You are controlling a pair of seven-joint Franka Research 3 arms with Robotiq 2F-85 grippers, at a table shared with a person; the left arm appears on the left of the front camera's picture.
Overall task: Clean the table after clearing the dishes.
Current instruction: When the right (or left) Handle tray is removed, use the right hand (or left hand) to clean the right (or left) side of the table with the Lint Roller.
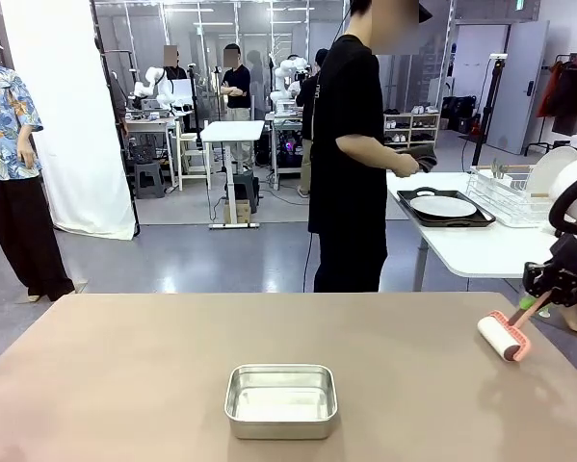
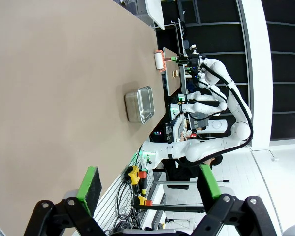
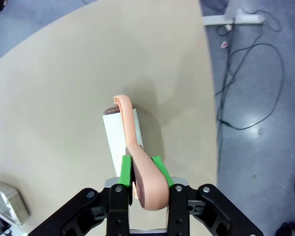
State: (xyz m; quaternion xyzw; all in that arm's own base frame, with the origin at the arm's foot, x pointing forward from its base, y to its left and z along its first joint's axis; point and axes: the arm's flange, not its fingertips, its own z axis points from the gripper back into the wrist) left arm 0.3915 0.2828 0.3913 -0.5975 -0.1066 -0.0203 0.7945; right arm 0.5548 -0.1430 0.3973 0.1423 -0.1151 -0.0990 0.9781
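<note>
The table (image 1: 172,366) has a plain tan top. My right gripper (image 1: 555,285) hangs over its right edge, shut on the pink handle of a lint roller (image 1: 503,337). The roller's white roll sits low at the table top. The right wrist view shows the green pads (image 3: 126,169) clamped on the handle, with the roll (image 3: 118,135) ahead of them. My left gripper (image 2: 149,183) is open and holds nothing, beside the table (image 2: 63,73). The dishes, a white plate on a dark tray (image 1: 442,207), lie on the white side table.
A shiny steel pan (image 1: 281,399) stands near the table's front middle; it also appears as the pan (image 2: 139,104) and the pan (image 3: 7,204). A person in black (image 1: 351,144) stands at the side table, hands at a dark thing. A wire rack (image 1: 508,192) sits there.
</note>
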